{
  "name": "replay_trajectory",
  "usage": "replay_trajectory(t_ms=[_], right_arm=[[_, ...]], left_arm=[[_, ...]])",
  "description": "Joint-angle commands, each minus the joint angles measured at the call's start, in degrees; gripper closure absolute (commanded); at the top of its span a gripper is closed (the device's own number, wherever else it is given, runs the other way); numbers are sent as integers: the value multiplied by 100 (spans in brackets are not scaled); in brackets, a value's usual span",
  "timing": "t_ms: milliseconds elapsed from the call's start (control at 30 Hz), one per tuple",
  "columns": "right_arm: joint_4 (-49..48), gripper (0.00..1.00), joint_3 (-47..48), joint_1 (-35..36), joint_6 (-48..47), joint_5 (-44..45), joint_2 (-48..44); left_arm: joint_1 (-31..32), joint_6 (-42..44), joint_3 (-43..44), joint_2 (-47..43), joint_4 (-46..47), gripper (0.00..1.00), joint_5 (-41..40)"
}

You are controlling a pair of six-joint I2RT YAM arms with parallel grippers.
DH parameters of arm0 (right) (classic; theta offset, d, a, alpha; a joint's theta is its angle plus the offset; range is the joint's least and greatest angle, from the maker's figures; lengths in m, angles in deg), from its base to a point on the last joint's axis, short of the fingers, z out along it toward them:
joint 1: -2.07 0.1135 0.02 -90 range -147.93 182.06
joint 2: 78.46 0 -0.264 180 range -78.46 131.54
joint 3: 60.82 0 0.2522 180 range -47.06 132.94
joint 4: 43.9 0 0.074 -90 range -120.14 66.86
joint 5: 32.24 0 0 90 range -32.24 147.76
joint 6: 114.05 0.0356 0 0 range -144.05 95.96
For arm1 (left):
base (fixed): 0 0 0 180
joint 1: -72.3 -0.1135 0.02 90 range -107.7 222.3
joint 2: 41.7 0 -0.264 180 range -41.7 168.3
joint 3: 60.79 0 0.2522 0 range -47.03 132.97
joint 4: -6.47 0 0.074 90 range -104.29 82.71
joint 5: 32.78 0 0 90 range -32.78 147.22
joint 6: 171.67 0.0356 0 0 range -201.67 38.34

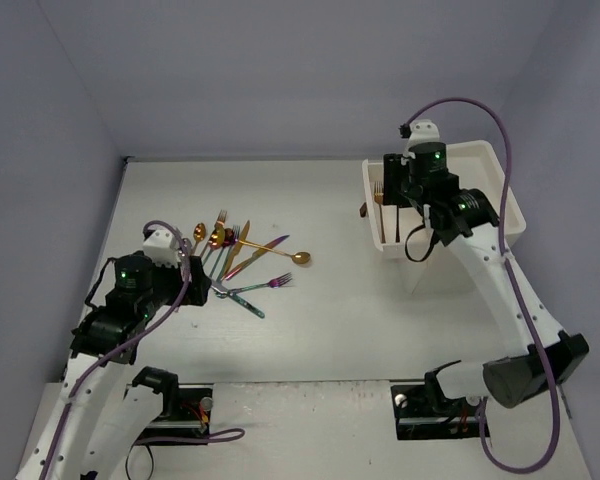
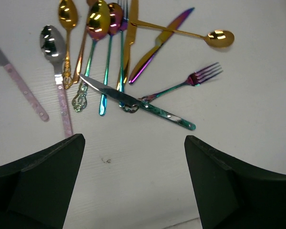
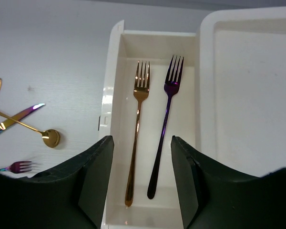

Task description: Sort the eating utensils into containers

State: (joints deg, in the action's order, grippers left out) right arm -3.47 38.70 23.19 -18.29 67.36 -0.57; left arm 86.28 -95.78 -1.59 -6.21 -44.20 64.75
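Several eating utensils point(image 1: 242, 258) lie in a loose pile on the white table, gold, silver, purple-pink and iridescent. In the left wrist view a silver knife with a teal handle point(image 2: 133, 102) crosses an iridescent fork point(image 2: 193, 80), with a gold spoon point(image 2: 219, 38) beyond. My left gripper point(image 2: 133, 138) is open and empty just short of the pile point(image 1: 198, 272). My right gripper point(image 3: 140, 143) is open and empty above the pulled-out cream drawer point(image 3: 112, 86). A gold fork point(image 3: 138, 129) and a purple fork point(image 3: 166, 119) lie side by side in it.
The white drawer unit point(image 1: 480, 195) stands at the back right, its recessed top point(image 3: 248, 95) bare. A silver spoon with a pink handle point(image 2: 55, 52) and a pink-handled knife point(image 2: 24, 88) lie at the pile's left edge. Grey walls close in the table.
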Motion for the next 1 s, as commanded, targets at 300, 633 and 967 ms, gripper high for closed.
replay_trajectory(t_ms=[300, 633, 967], right_arm=[[-303, 49, -779, 27, 102, -813, -1838], [-300, 44, -1565, 23, 84, -1262, -2493], [-286, 42, -1822, 23, 59, -1373, -2715]], left_arm=[[1345, 2253, 1483, 2950, 438, 31, 1465], [2055, 2962, 2215, 5360, 349, 38, 817], [2048, 3418, 2778, 6434, 88, 42, 577]])
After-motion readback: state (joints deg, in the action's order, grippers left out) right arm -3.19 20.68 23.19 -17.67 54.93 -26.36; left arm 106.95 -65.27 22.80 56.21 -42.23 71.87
